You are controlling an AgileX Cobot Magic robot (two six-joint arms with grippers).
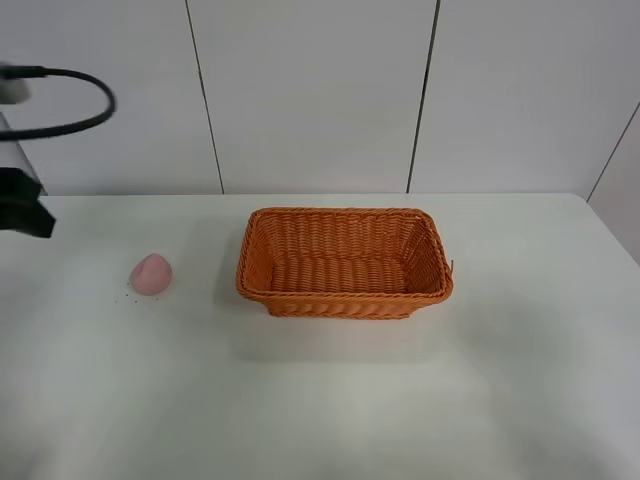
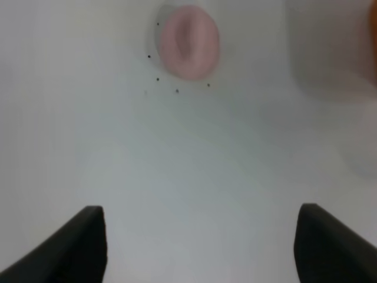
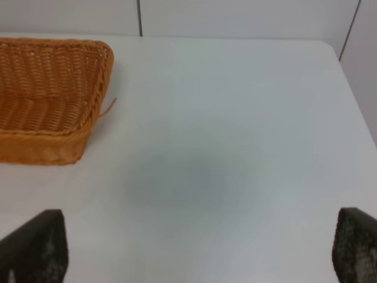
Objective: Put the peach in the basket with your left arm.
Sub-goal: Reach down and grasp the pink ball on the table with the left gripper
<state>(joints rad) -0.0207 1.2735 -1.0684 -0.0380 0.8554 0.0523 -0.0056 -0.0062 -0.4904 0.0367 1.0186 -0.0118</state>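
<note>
The pale-pink peach [image 1: 151, 274] lies on the white table, left of the orange wicker basket [image 1: 344, 262]. The basket is empty. In the left wrist view the peach [image 2: 189, 41] lies ahead of my left gripper [image 2: 200, 244], apart from it, with small dark specks on the table around it. The left gripper's two black fingers [image 2: 73, 247] are spread wide with nothing between them. Part of the left arm [image 1: 22, 200] shows at the far left edge of the high view. My right gripper [image 3: 200, 253] is open and empty, to the right of the basket [image 3: 50, 100].
The white table [image 1: 330, 400] runs to a white panelled wall [image 1: 320, 90] behind. Its right edge [image 1: 612, 225] lies near the wall's corner. A black cable [image 1: 75, 95] loops above the left arm.
</note>
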